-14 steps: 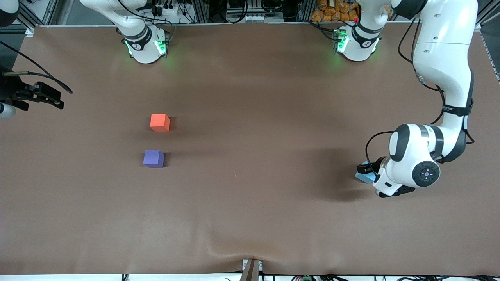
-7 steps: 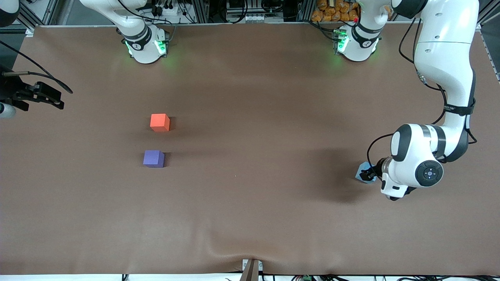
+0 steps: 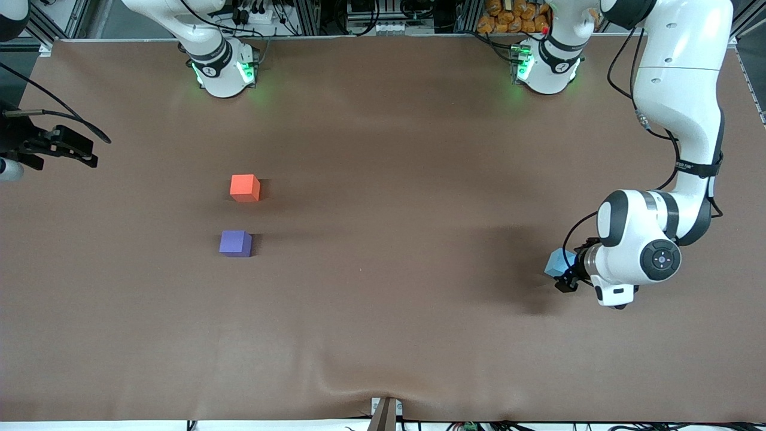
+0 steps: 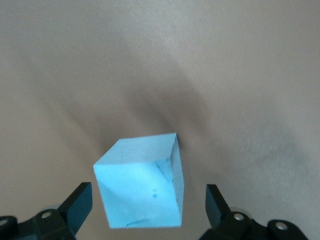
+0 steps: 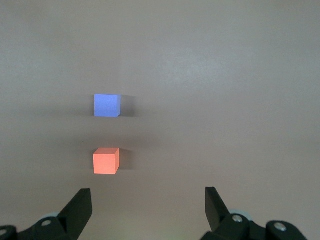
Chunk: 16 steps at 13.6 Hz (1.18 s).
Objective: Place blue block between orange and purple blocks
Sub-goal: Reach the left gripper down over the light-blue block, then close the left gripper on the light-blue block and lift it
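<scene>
The left gripper [image 4: 145, 205] is hanging low with its jaws spread wide above the blue block [image 4: 141, 186], gripping nothing, while the right gripper [image 5: 147, 205] is waiting open-jawed over the orange block [image 3: 245, 187] and purple block [image 3: 235, 243], their gap unfilled.

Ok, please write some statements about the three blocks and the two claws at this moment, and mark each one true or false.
1. The blue block sits below the open fingers of the left claw. True.
2. The orange block touches the purple block. False: bare table shows between them.
3. The purple block is nearer to the front camera than the orange block. True.
4. The right claw is shut on the orange block. False: it is open, empty, and waits at the right arm's end of the table.
5. The blue block already lies between the other two blocks. False: it is near the left arm's end of the table.
</scene>
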Each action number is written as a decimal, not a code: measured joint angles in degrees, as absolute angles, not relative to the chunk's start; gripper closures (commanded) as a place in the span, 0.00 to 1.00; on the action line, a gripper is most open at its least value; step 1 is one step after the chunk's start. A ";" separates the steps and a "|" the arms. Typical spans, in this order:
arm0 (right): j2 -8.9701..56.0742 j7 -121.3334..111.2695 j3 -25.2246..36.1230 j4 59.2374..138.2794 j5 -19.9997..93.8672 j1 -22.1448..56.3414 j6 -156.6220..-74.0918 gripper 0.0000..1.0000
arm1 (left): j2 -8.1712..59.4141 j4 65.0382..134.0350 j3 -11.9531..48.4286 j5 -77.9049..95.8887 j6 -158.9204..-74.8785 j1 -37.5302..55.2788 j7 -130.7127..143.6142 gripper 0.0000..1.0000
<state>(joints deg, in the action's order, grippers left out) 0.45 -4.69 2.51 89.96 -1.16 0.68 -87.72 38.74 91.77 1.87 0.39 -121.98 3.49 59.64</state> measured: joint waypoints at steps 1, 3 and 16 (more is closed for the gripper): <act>0.45 -4.69 2.51 89.96 -1.16 0.69 -87.72 0.00 | 38.69 92.76 1.87 0.39 -123.24 3.05 60.45 0.00; 0.45 -4.69 2.52 89.96 -1.16 0.68 -87.72 0.00 | 38.52 94.95 1.85 0.40 -124.34 2.49 60.85 0.00; 0.43 -4.69 2.51 89.26 -1.16 0.69 -87.81 0.00 | 37.72 98.42 2.15 -3.46 -125.92 3.12 57.39 0.69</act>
<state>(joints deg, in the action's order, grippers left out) 0.43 -4.69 2.51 89.26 -1.16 0.69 -87.81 37.72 98.42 2.15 -3.46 -125.92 3.12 57.39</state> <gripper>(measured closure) 0.000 0.379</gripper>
